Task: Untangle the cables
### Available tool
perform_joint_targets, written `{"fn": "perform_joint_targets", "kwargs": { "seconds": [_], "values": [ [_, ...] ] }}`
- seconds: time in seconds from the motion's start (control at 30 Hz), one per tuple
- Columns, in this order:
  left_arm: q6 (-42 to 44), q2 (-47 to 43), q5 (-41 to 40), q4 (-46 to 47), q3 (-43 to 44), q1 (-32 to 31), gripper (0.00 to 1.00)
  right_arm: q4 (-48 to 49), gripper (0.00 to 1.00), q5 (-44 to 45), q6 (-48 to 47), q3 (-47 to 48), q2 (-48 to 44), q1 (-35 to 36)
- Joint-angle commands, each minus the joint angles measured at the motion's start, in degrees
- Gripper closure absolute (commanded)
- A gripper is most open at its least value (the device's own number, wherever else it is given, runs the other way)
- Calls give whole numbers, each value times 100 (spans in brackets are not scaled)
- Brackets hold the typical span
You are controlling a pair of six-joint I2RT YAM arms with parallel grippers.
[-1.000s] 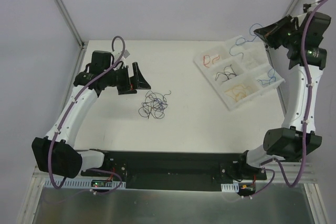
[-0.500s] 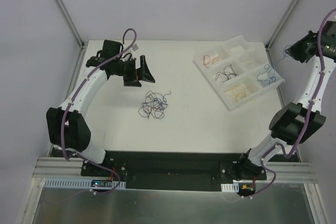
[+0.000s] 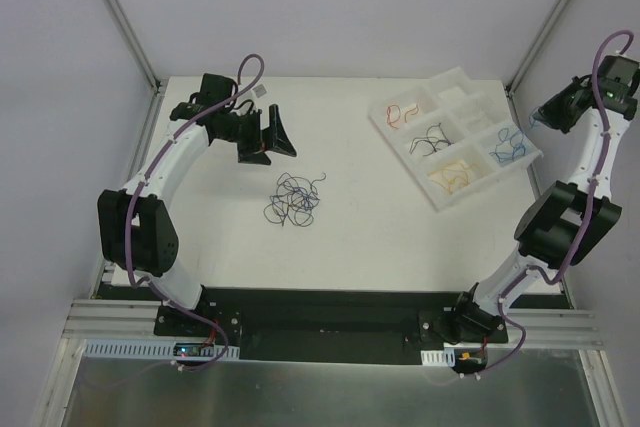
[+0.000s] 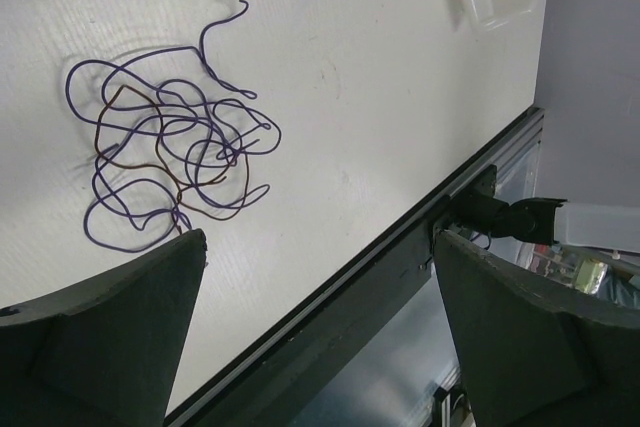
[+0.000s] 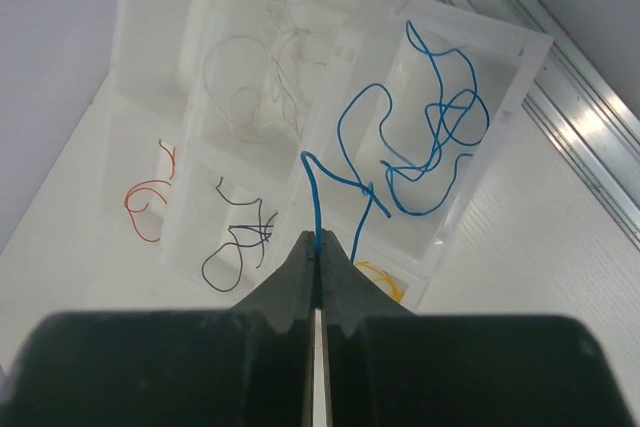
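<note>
A tangle of thin purple-blue and dark brown cables [image 3: 292, 197] lies on the white table; in the left wrist view the tangle [image 4: 170, 152] sits just beyond my fingertips. My left gripper [image 3: 272, 137] [image 4: 320, 237] hangs behind and left of it, open and holding nothing. My right gripper [image 3: 541, 118] [image 5: 316, 239] is shut on one end of a blue cable [image 5: 314, 197], raised beside the tray's right edge. The cable dangles above the tray compartment that holds more blue cables [image 5: 430, 142] [image 3: 507, 150].
The clear divided tray [image 3: 436, 193] stands at the back right. It holds a red cable [image 5: 148, 202], dark cables [image 5: 238, 239], a yellow one [image 5: 385, 282] and pale ones [image 5: 262, 77] in separate compartments. The black base rail [image 4: 400, 277] runs along the near edge.
My right gripper, still holding the blue cable, swung from the tray's far corner out to its right side. My left arm drew back slightly, gripper still open.
</note>
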Motion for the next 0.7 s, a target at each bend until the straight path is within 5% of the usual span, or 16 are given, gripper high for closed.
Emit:
{"fn": "perform_joint_targets", "kwargs": {
  "seconds": [0.0, 0.17, 0.47, 0.67],
  "values": [
    [121, -26, 159, -100, 34, 57, 5, 381, 100, 156, 113, -540, -43, -34],
    [42, 0, 203, -100, 43, 57, 5, 865, 100, -63, 210, -1043, 334, 124],
    [-230, -272, 168, -100, -344, 57, 5, -478, 99, 183, 210, 212, 1564, 494],
    [-485, -658, 81, -100, -801, 39, 6, -954, 67, 639, 17, 767, 1399, 617]
  ]
}}
